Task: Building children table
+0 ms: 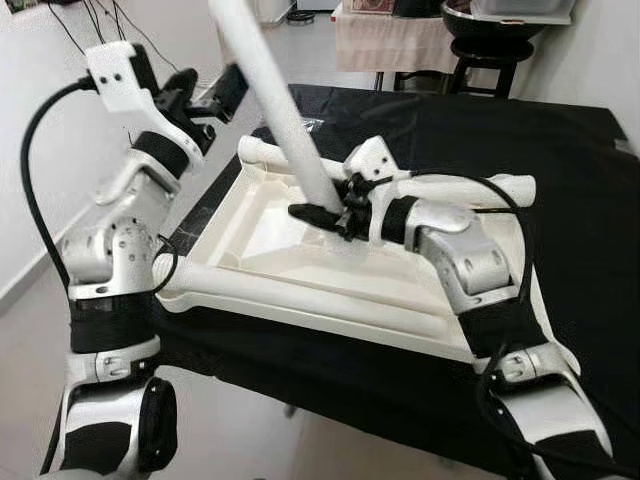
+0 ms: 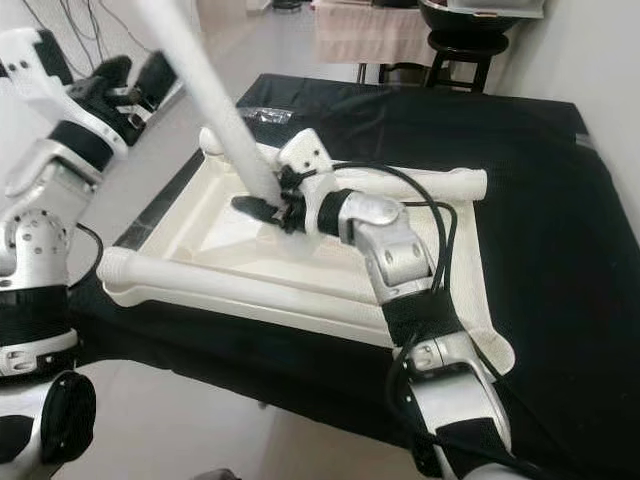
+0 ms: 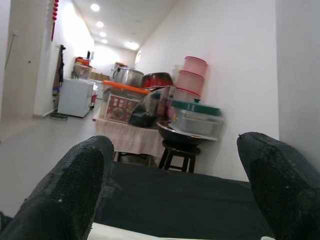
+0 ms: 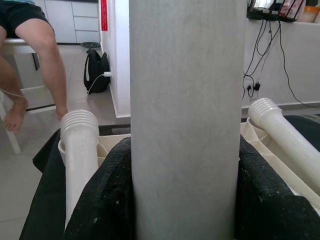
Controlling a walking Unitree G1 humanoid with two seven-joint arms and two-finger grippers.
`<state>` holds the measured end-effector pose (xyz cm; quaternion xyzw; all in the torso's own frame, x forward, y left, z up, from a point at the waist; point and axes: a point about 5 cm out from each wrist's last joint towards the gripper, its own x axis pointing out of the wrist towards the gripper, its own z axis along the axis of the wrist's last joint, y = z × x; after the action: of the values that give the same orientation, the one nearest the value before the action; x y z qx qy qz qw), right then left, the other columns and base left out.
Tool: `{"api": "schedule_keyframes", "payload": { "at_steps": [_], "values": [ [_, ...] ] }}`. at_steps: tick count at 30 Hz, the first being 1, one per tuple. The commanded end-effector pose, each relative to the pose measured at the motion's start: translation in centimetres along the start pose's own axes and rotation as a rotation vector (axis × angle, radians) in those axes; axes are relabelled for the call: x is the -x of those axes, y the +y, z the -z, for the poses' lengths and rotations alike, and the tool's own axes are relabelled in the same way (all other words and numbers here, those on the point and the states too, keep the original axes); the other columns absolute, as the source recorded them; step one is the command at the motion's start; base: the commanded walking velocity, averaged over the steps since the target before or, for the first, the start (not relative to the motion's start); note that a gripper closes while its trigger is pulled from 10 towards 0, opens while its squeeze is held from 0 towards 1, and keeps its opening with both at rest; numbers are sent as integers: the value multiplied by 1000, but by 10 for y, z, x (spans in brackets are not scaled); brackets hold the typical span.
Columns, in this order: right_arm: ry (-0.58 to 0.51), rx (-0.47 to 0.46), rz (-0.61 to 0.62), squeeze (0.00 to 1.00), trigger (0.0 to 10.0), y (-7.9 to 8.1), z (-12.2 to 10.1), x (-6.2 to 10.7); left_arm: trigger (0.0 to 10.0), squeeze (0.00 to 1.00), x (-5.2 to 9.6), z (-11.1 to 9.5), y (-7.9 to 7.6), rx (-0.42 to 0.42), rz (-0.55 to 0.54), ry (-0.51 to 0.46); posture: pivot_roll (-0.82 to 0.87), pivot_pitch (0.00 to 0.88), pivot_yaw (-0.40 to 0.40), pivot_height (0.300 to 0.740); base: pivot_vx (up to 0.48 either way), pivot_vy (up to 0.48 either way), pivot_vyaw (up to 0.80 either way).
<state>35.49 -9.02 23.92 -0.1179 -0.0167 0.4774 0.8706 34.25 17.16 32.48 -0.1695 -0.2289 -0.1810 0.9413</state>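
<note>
A white children's tabletop (image 1: 262, 235) lies upside down on the black-covered table (image 1: 570, 150). My right gripper (image 1: 330, 212) is shut on the lower end of a white table leg (image 1: 272, 90), which leans up and away to the left from the middle of the tabletop. In the right wrist view this leg (image 4: 185, 115) sits between the black fingers. Another leg (image 1: 320, 300) lies along the tabletop's near edge, and one (image 1: 500, 185) lies at its far edge. My left gripper (image 1: 205, 92) is raised beyond the tabletop's left side, open and empty.
At the back stand a dark stool with a large pot (image 1: 490, 45) and a cloth-covered side table (image 1: 385, 40). A white wall runs along the left. A seated person's legs (image 4: 40, 45) and a black backpack (image 4: 97, 72) are on the floor beyond the table.
</note>
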Motion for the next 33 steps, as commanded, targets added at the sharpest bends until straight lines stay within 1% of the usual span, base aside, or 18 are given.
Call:
{"api": "schedule_keyframes", "payload": {
  "at_steps": [1,3,4,6,7,9,14,17,18,20,21,22,23,24,25,26,28,33],
  "values": [
    [-2,7,-30,0,10000,6,-2,-3,10000,0,-3,2,-4,17,46,13,49,0,34,740,0,0,0],
    [15,-6,6,0,10000,3,1,-3,10000,0,-2,4,-13,31,111,23,49,0,34,740,0,0,0],
    [15,-6,6,0,10000,3,1,-3,10000,0,-2,4,-13,31,111,23,49,0,34,740,0,0,0],
    [26,-81,163,0,10000,-16,4,-3,10000,0,-1,9,-16,37,124,29,44,0,36,740,0,0,0],
    [26,-81,163,0,10000,-16,4,-3,10000,0,-1,9,-16,37,124,29,44,0,36,740,0,0,0],
    [19,-139,257,0,10000,-28,4,-1,10000,0,1,13,-18,36,122,34,48,0,32,740,0,0,0],
    [-77,-265,392,0,10000,-46,-3,6,10000,0,9,17,-22,42,147,46,56,0,23,740,0,0,0],
    [-87,-275,404,0,10000,-47,-4,6,10000,0,10,17,-23,44,153,48,56,0,23,740,0,0,0],
    [-116,-232,391,0,10000,-44,-6,6,10000,0,11,18,-24,48,157,50,58,0,23,740,0,0,0],
    [-116,-232,391,0,10000,-44,-6,6,10000,0,11,18,-24,48,157,50,58,0,23,740,0,0,0],
    [-135,-199,378,0,10000,-41,-8,5,10000,0,11,19,-24,51,160,51,58,0,23,740,0,0,0],
    [-119,-124,330,0,10000,-32,-7,2,10000,0,11,19,-24,59,161,50,56,0,24,740,0,0,0],
    [-119,-124,330,0,10000,-32,-7,2,10000,0,11,19,-24,59,161,50,56,0,24,740,0,0,0],
    [-105,-78,297,0,10000,-26,-6,0,10000,0,11,19,-24,65,162,48,56,0,24,740,0,0,0],
    [-105,-78,297,0,10000,-26,-6,0,10000,0,11,19,-24,65,162,48,56,0,24,740,0,0,0],
    [-96,-40,244,0,10000,-16,-4,-4,10000,1000,10,18,-25,95,178,37,51,0,29,740,0,0,0],
    [-93,-2,175,0,10000,-1,-2,-8,10000,1000,8,16,-27,117,189,20,47,0,32,740,0,0,0],
    [-91,5,149,0,10000,5,-1,-11,10000,1000,6,15,-28,135,190,13,42,0,36,740,0,0,0]
  ]
}}
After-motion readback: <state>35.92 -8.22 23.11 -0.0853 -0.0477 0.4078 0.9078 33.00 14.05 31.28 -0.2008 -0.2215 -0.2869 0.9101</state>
